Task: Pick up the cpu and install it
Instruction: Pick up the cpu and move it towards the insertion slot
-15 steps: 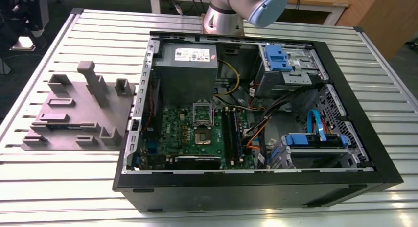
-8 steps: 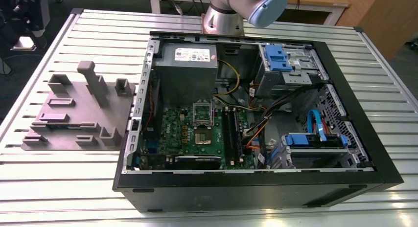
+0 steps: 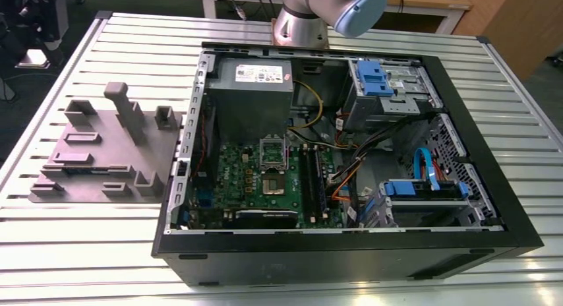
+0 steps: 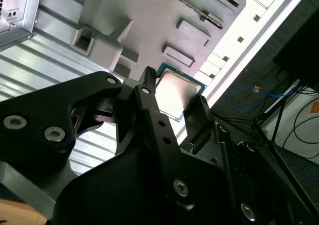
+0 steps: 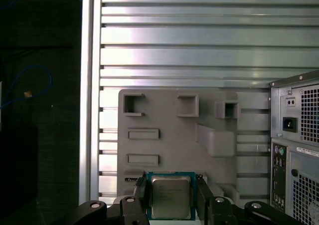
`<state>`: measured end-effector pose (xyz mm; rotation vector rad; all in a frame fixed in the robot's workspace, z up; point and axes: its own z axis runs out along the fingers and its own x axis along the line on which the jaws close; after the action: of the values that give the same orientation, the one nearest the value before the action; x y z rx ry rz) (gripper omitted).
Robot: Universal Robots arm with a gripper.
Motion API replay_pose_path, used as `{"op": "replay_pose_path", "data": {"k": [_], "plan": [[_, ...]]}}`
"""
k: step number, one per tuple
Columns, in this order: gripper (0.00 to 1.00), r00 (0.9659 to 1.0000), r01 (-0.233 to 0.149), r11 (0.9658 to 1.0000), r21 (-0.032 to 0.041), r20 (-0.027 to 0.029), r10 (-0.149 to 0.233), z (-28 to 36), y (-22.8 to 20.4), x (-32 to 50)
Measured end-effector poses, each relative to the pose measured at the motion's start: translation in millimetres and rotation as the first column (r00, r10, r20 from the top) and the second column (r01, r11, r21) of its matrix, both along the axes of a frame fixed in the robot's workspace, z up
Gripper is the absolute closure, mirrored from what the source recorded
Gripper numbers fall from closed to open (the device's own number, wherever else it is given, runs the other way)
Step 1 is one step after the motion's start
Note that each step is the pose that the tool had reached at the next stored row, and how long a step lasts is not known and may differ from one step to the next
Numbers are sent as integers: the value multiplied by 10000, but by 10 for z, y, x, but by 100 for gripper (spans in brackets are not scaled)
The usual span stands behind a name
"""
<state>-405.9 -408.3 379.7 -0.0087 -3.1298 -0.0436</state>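
Two black fingers (image 5: 141,192) of the gripper (image 5: 171,199) are clamped on the cpu (image 5: 171,195), one against each side. The cpu is held flat above the grey fixture (image 5: 169,135). The case (image 5: 299,150) stands just beside the fixture.

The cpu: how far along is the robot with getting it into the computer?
Pickup looks done: in the first wrist view the cpu sits gripped between the jaws, held above the grey holder tray. Installing is left: it has not reached the green motherboard inside the open computer case.
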Motion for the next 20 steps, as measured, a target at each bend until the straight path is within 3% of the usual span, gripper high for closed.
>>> {"op": "replay_pose_path", "data": {"k": [20], "plan": [[53, 10000, 0, 10000, 0, 1, 0, 0, 0, 110]]}}
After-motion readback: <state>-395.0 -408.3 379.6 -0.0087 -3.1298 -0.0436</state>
